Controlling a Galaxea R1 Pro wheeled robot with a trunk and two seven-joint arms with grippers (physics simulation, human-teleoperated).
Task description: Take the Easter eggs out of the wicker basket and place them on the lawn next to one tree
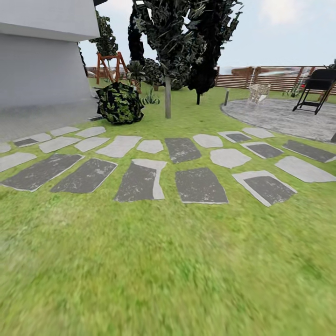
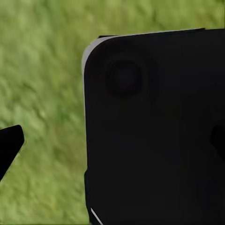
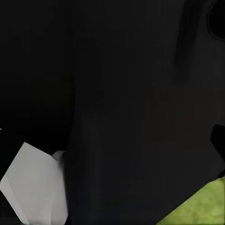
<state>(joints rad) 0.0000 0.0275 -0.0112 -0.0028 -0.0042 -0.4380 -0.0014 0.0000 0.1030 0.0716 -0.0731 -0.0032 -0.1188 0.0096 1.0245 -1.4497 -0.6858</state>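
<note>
Head view: wide lawn (image 1: pixel 168 270) in foreground, grass green with yellowish patches, blurred toward the near edge. Across the middle, a band of flat stepping stones (image 1: pixel 199 185), some dark grey, some pale, laid in rough rows within the grass. Beyond the stones, a tree (image 1: pixel 167 95) with slim pale grey-brown trunk and dense dark crown with pale green specks, standing on the lawn; just beside it, to the right, a black-leaved tree (image 1: pixel 198 95) on a thin dark trunk. Left of the pale trunk, a low dark bush (image 1: pixel 120 103) with green flecks, near the corner of a white house wall (image 1: pixel 42 65). Behind, a reddish-brown playset frame (image 1: pixel 109 65). At right, a grey paved round patio (image 1: pixel 280 116) carrying a pale woven seat (image 1: pixel 258 92) and a black barbecue grill on a legged stand; brown slatted fence (image 1: pixel 275 77) along the far edge. No legible writing, labels or brands anywhere. Left wrist view: large black housing close to lens over grass; finger state cannot be told. Right wrist view: mostly black body, a pale grey-white panel and a sliver of grass at the corners; finger state cannot be told.
</note>
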